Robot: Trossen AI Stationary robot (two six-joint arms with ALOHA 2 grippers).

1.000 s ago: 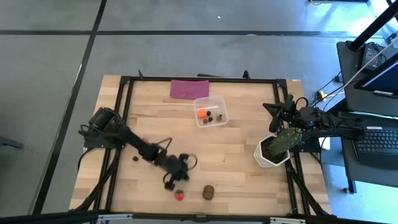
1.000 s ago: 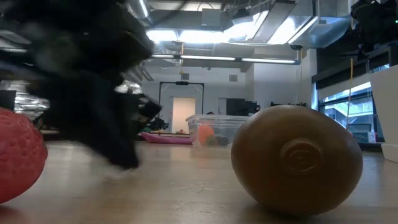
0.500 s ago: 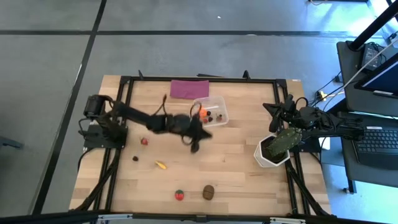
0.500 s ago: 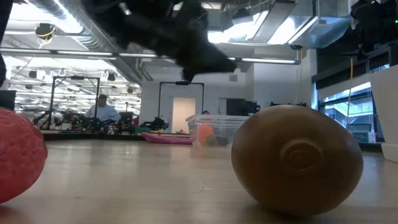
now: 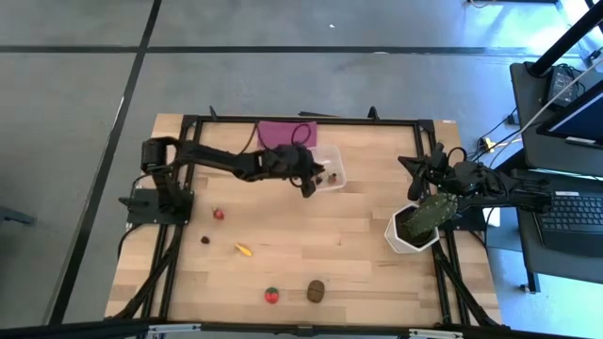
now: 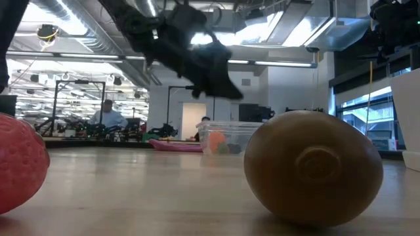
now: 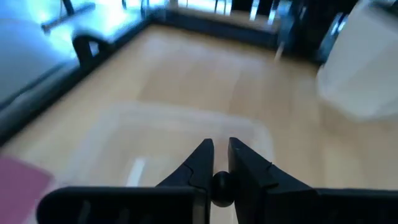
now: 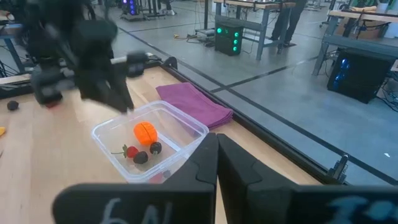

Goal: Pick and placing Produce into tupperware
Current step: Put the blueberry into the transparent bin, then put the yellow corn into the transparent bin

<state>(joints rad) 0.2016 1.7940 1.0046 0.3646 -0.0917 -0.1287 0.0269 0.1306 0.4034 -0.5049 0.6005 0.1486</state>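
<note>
My left gripper (image 5: 308,186) hangs over the clear square tupperware (image 5: 320,169), shut on a tiny dark bit. In the low view my left gripper (image 6: 231,92) is above the tupperware (image 6: 226,136). The right wrist view shows an orange ball (image 8: 146,132), dark bits (image 8: 155,148) and a red piece (image 8: 130,151) lying inside the tupperware. On the table rest a red piece (image 5: 219,214), a dark bit (image 5: 204,240), a banana (image 5: 243,250), a strawberry (image 5: 271,296) and a brown lump (image 5: 317,290). My right gripper (image 8: 217,146) waits shut at the table's right edge. My left gripper pinches a small dark round bit (image 7: 222,184) between its two fingers, back from their tips. The fingers slant down toward the table's right. The bit is lifted clear, above the tupperware's floor (image 7: 174,137).
A purple cloth (image 5: 283,132) lies at the far edge beside the tupperware. A green cactus in a white pot (image 5: 415,228) stands at the right edge under my right arm. A black frame runs round the tabletop. A person sits in the room beyond.
My left gripper rose from beside the strawberry at the near edge. It swept toward the far edge and the right until it stood over the tupperware. As the arm swung away, the banana and the red piece came into view.
</note>
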